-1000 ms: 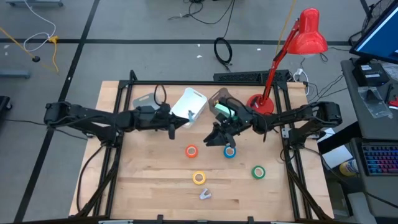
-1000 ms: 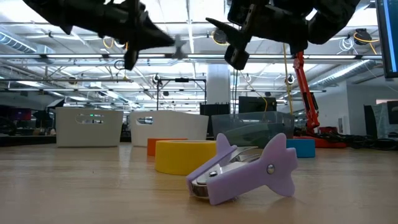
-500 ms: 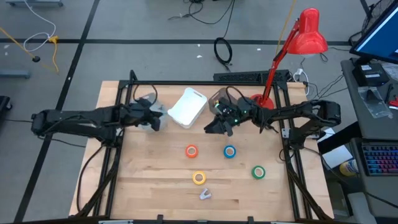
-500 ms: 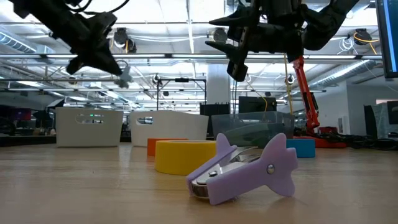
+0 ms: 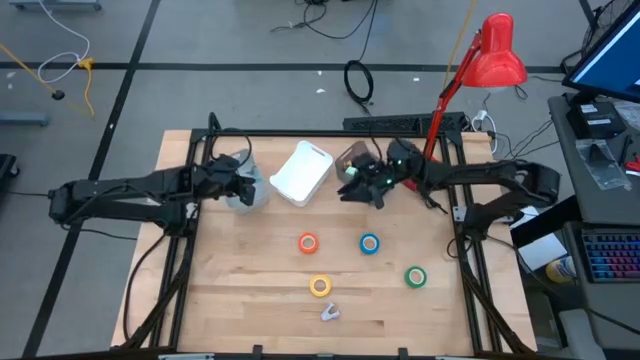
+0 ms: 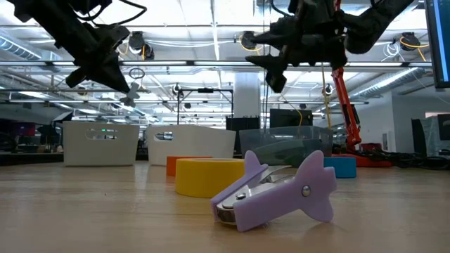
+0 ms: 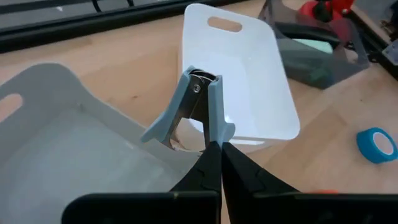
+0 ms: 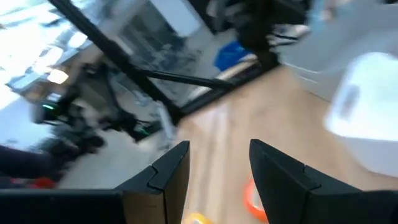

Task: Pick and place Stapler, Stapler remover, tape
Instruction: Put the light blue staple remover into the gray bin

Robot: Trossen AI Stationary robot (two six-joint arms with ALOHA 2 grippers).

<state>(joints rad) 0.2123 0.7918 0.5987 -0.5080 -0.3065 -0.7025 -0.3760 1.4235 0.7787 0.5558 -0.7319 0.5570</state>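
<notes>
My left gripper [image 5: 243,190] is shut on a grey-blue staple remover [image 7: 196,106] and hangs over the grey bin [image 7: 62,149] at the far left. The white bin [image 5: 302,172] stands beside it. My right gripper [image 5: 348,190] is open, with nothing between its fingers [image 8: 217,152], and hovers by the smoky clear bin [image 7: 323,59]. A pale green stapler [image 7: 309,46] lies in that bin. Orange [image 5: 308,242], blue [image 5: 370,243], yellow [image 5: 319,286] and green [image 5: 415,277] tape rolls lie flat on the table. A purple staple remover [image 6: 278,190] lies near the front edge. My left gripper pinches the grey-blue staple remover between its two fingertips at the end away from the pivot pin [image 7: 213,138], between the two wings. The fingers slant downward. The remover sticks out past the fingertips, lifted clear above the grey bin.
A red desk lamp [image 5: 440,120] stands at the table's far right corner. Black frame rails [image 5: 190,250] run along the table's sides and far edge. Bare wood lies between the bins and the tape rolls.
My left gripper has carried the grey-blue remover toward the table's left edge, from beside the white bin to over the grey bin, and has tipped its fingers further down. My right gripper has drawn back from above the blue tape toward the far edge and the smoky bin.
</notes>
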